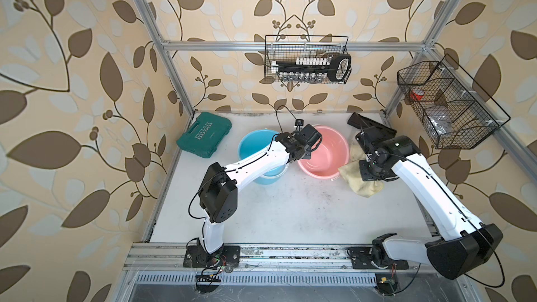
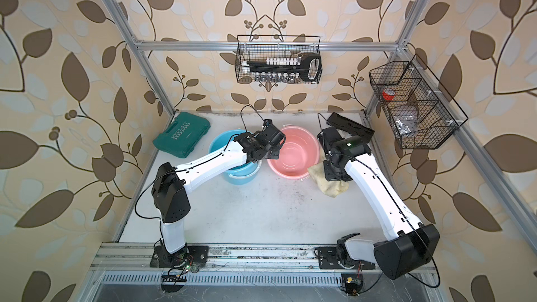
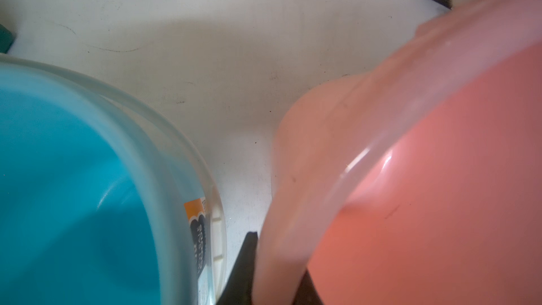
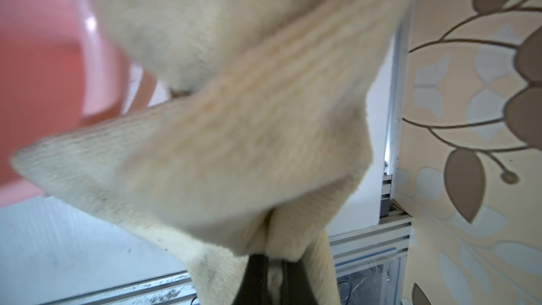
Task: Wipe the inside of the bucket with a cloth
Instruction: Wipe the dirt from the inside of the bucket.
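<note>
Steadies the round pink plastic bucket (image 1: 328, 152) with the left pincer (image 3: 278, 274), clamped on its rim. Grips the soft pale yellowish-beige cloth (image 4: 234, 142) in the closed right pincer (image 4: 269, 277), just beside the pink bucket and not yet inside. Probably best now: lift the cloth over the rim, lower onto the inner wall, then sweep around wall and bottom with light pressure, holding the rim firm against tipping. Avoid the round blue plastic bucket (image 1: 252, 143) near on the white table (image 1: 290, 213). Reads "EXPLOIT" on the green plastic case (image 1: 205, 135); cannot read the orange-and-black label (image 3: 198, 230) on the blue bucket
</note>
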You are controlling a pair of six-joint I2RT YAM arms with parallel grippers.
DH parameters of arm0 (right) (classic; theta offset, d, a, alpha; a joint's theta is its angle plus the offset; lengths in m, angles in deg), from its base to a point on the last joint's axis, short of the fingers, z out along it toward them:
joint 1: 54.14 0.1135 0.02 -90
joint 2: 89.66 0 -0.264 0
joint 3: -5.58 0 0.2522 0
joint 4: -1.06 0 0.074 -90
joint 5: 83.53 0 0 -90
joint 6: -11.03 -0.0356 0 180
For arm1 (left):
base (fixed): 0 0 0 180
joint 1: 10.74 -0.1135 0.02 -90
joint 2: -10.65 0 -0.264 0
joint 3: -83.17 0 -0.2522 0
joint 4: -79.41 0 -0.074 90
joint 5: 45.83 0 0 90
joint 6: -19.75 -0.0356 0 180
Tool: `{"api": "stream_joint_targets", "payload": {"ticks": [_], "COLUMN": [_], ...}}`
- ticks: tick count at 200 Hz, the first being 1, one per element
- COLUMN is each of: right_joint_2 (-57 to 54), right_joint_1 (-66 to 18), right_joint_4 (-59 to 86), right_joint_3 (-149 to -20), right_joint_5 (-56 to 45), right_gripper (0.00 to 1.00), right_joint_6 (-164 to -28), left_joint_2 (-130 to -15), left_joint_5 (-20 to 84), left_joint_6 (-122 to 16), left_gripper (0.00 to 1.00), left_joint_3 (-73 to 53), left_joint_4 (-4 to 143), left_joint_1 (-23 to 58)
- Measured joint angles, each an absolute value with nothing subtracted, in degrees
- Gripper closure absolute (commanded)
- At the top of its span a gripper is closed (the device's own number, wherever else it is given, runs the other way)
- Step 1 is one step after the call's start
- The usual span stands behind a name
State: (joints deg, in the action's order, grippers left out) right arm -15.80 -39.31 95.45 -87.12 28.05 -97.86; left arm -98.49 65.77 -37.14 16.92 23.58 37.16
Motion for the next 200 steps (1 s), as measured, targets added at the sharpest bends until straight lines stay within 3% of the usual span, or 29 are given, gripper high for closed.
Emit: {"api": "stream_joint_targets", "payload": {"ticks": [22, 47, 87, 132, 200], "right_joint_2": [-17.98, -22.0, -30.05, -27.69, -19.66], "right_joint_1": [-45.25, -46.46, -46.08, -42.37, -37.43], "right_joint_4": [93.78, 91.01, 79.77, 69.22, 60.32], "right_joint_3": [-89.68, -92.72, -90.62, -85.74, -83.01], "right_joint_5": [30.1, 28.79, 6.32, -9.15, -7.77], "right_gripper": [1.0, 1.0, 1.0, 1.0, 1.0], "right_joint_6": [-95.33, -93.89, -94.13, -95.94, -98.56], "left_joint_2": [-98.49, -98.14, -97.92, -97.88, -97.72], "left_joint_5": [65.71, 65.64, 64.53, 63.19, 57.34], "left_joint_6": [-37.25, -37.73, -39.24, -39.83, -38.24], "left_gripper": [1.0, 1.0, 1.0, 1.0, 1.0], "left_joint_3": [16.88, 15.24, 14.01, 14.1, 15.76], "left_joint_4": [23.78, 25.86, 28.85, 28.74, 23.5], "left_joint_1": [37.16, 37.16, 37.18, 37.18, 37.2]}}
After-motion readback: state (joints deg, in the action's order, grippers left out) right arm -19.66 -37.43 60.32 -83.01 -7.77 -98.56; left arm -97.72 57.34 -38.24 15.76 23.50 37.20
